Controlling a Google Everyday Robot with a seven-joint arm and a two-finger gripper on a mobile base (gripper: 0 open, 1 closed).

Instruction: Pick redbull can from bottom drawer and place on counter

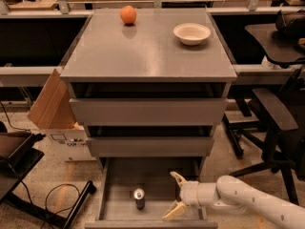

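The arm (259, 202) comes in from the lower right corner of the frame. It is white, smooth and round, like a fat tube. It looks shiny where the light hits it. It is thick near the corner and gets thinner toward the end. At that end is the gripper (175, 194), low in the frame and a little right of the middle. Its base is a short white round part. Two fingers (177, 177) stick out from it. They are pale yellow, slim and pointed, with a wide gap between them.
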